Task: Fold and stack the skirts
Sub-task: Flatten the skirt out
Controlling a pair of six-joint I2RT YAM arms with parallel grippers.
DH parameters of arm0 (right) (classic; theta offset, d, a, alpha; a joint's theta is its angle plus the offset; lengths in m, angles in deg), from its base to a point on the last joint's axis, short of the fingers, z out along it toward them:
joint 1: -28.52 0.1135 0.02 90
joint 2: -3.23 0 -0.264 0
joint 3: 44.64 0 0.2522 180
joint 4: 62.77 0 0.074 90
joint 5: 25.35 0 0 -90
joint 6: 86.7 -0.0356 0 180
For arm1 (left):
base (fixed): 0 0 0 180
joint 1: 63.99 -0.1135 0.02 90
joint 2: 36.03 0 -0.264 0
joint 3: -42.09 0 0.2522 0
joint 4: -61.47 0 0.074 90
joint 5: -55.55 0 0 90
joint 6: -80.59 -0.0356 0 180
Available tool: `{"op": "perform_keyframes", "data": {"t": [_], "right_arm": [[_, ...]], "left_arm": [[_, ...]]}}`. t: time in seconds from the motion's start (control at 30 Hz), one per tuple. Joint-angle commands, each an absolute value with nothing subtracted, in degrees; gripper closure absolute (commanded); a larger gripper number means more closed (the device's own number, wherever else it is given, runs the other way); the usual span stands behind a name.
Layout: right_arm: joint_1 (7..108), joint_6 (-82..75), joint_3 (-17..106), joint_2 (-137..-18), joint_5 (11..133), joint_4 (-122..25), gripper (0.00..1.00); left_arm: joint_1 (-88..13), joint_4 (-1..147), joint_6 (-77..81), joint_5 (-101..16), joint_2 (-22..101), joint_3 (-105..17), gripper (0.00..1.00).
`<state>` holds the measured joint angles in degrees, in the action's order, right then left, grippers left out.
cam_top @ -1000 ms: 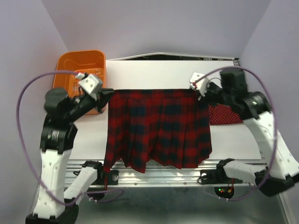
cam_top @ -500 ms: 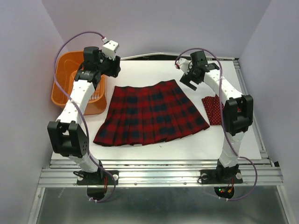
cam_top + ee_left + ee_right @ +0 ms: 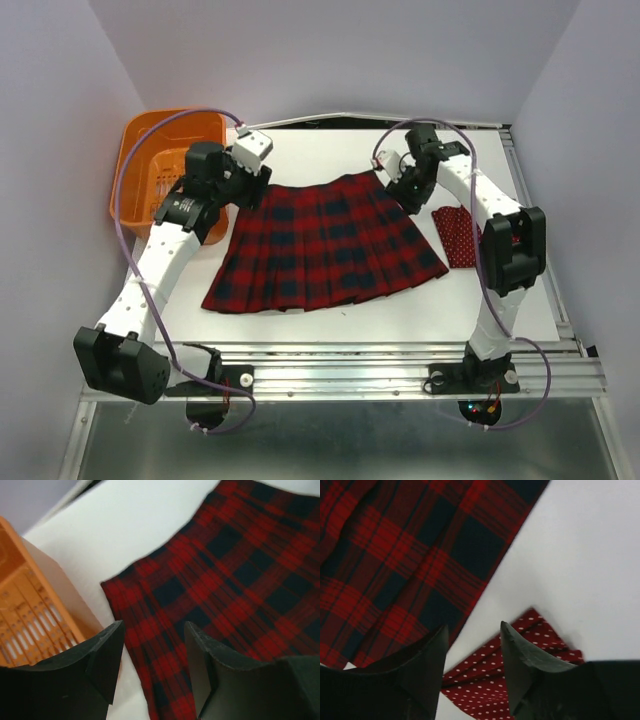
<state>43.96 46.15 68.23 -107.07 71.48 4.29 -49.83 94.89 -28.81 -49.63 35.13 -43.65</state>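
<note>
The orange slatted plastic basket blocks the far left corner of the white desk. It sits just beside the flat red-and-black plaid cloth skirt. A folded dark red polka-dot cloth skirt crowds the right. Bare desk runs along the front and behind.

Lab booth: plain walls, white table

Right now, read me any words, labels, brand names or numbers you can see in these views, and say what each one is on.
There are none to read. The plaid skirt shows only its check and the polka-dot skirt only white dots. There is no label or print in view on the orange basket or the white table.
</note>
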Motion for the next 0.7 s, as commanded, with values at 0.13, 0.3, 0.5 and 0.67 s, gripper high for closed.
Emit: {"op": "perform_keyframes", "data": {"t": [0.13,0.3,0.5,0.67], "right_arm": [[44.2,43.5,55.2,-109.7,71.6,8.0,0.55],[45.8,45.7,46.3,-106.3,71.1,11.4,0.56],[51.6,45.9,39.3,-100.2,76.7,18.1,0.56],[57.6,47.4,39.6,-97.5,89.2,27.2,0.60]], "left_arm": [[-44.6,103.5,-22.1,-44.6,39.4,-42.2,0.40],[-44.6,106.8,-18.5,-46.3,46.6,-43.0,0.45],[-44.1,108.5,-14.4,-47.9,59.4,-47.5,0.45],[-44.1,110.8,-14.2,-48.8,69.7,-53.3,0.44]]}}
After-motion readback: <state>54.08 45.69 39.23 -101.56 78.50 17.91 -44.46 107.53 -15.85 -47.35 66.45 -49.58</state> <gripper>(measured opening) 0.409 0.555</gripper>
